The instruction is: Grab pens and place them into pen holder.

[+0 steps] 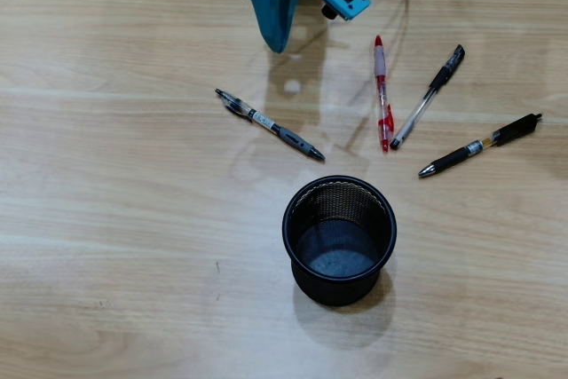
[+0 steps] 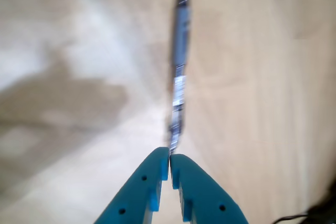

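Overhead view: I see four pens on table, holder empty; gripper jaws together, holding nothing.

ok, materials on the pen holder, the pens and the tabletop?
Pen holder: black wire mesh, probably metal, matte, with a solid rim; light shows through the wall.
Red pen and the three black pens, e.g.: look like plastic, with clear barrels and pale or dark grips, possibly rubbery.
Tabletop: light wood grain, likely laminate given its smooth sheen and soft reflections.
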Controlling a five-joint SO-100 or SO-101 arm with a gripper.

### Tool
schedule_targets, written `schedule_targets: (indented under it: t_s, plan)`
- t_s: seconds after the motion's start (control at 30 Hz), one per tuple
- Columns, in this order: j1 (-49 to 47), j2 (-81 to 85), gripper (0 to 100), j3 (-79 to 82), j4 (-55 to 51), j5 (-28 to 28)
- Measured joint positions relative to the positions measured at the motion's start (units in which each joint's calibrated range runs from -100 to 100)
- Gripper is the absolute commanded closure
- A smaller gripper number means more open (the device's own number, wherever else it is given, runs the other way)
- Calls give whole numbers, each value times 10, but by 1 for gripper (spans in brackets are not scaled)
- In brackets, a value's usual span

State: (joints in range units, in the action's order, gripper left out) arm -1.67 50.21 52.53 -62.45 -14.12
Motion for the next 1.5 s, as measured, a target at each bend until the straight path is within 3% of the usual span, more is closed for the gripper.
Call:
schedule_targets:
  t_s: [0.23, 0.37, 0.53, 0.8, 1.07, 1.5]
  plan:
    - [0, -192, 98, -256, -229, -6]
    - [0, -274, 98, -373, -253, -6]
    - [0, -330, 96, -407, -254, -28]
    - [-2, -393, 60, -403, -254, -76]
    - [-13, -467, 71, -403, -215, -78]
    - [-17, -641, 71, -403, -102, -79]
